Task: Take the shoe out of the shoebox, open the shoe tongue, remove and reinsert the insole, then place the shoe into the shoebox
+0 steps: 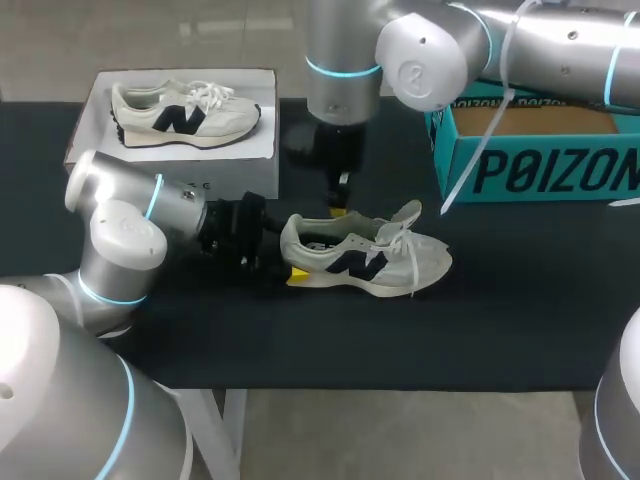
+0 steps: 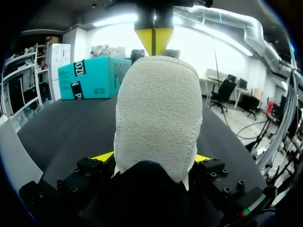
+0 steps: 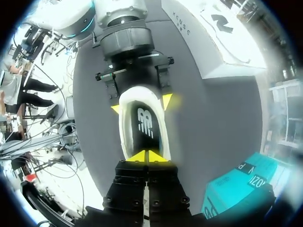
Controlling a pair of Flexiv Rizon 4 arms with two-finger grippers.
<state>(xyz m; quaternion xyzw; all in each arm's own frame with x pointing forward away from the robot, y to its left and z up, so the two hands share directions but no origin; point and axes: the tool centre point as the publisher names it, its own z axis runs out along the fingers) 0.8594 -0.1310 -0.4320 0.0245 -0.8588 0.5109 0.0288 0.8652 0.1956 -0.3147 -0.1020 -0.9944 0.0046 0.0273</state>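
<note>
Our left gripper (image 2: 154, 158) sits nearest, low over the black table (image 1: 520, 300), with its jaws spread about as wide as a heel; its yellow fingertips (image 2: 105, 155) press against the two sides of the shoe (image 2: 156, 113), so it has hold of the shoe by the heel; seen from that wrist, the grey suede back of the heel rises straight ahead of the gripper and fills the gap between its fingers. We see the shoe standing upright on its sole near the middle of the table, heel towards our left arm and toe pointing away from it, white laces lying loose over the front. Just past the heel, our right gripper (image 3: 148, 156) points straight down into the shoe's opening; its two tips are pressed together over the dark insole (image 3: 144, 125), and we cannot tell whether they pinch anything. Farther off, towards the table's far right, stands the teal shoebox (image 1: 540, 165), open-topped and well apart from the shoe; at the far left stands a white-topped box (image 1: 250, 145) bearing a second shoe (image 1: 185, 112), or a picture of one.
</note>
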